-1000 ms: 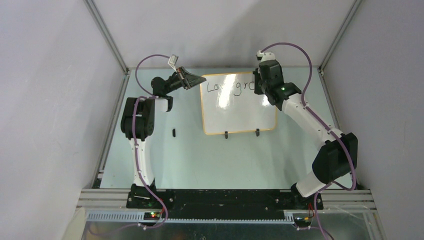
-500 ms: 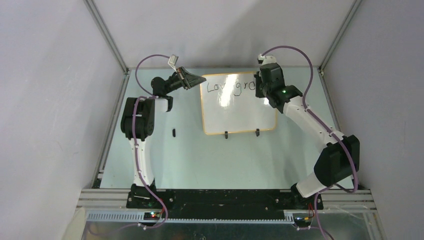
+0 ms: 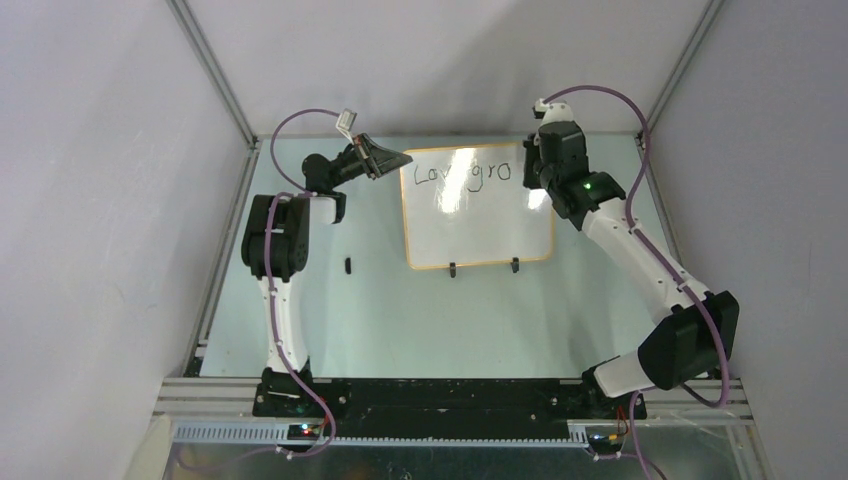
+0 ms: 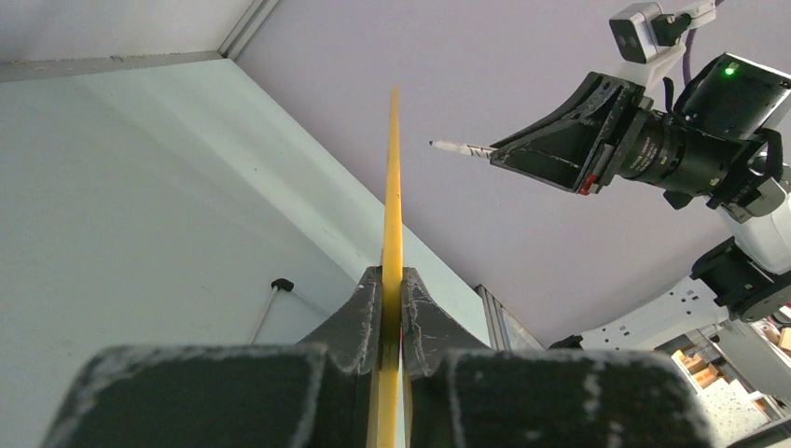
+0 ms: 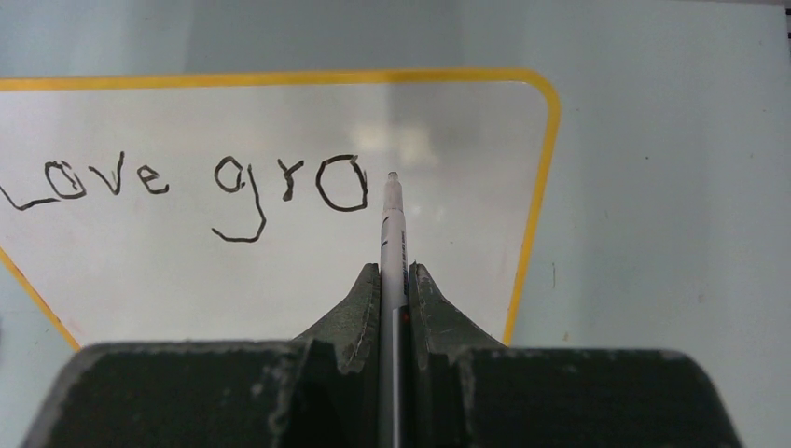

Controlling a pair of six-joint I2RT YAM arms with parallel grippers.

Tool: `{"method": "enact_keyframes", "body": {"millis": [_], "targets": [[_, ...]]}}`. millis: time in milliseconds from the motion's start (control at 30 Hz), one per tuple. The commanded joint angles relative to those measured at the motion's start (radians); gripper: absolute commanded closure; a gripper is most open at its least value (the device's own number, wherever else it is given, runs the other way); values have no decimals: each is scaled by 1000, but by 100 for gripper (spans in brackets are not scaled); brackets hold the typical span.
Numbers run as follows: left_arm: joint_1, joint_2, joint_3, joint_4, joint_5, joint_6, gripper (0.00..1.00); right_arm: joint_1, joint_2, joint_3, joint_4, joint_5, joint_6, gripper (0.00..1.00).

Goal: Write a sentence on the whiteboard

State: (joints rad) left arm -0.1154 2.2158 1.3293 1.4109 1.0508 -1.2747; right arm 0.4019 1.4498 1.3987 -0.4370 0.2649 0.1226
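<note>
The whiteboard [image 3: 480,225] stands at the back middle of the table on two black feet. It also fills the right wrist view [image 5: 233,271]. The sentence [image 3: 462,176] reads "Love gro" on its top line [image 5: 187,187]. My left gripper [image 3: 390,159] is shut on the board's upper left rim, which shows edge-on as a yellow strip [image 4: 393,187] between my fingers [image 4: 359,308]. My right gripper [image 3: 530,168] is shut on a white marker [image 5: 393,233]. The marker's tip points at the board just right of the "o". In the left wrist view the marker [image 4: 457,147] shows a small gap from the board.
A small black cap-like piece [image 3: 347,265] lies on the pale green table [image 3: 400,320] left of the board. Grey walls and metal frame rails [image 3: 215,80] close in the back and sides. The right arm's elbow [image 3: 690,335] hangs at the right.
My right gripper moved right along the top line with the marker, uncovering a finished "o" after "gr". My left gripper and the board stayed still.
</note>
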Motion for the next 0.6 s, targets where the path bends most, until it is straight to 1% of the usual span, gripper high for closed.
{"method": "enact_keyframes", "body": {"millis": [0,567], "targets": [[-8,-60,-6,29,11,16,100,-13,-34,0,21,0,4,100],[-8,-59,-8,25,8,19,100,-30,-55,-41,44,-2,15,100]]}}
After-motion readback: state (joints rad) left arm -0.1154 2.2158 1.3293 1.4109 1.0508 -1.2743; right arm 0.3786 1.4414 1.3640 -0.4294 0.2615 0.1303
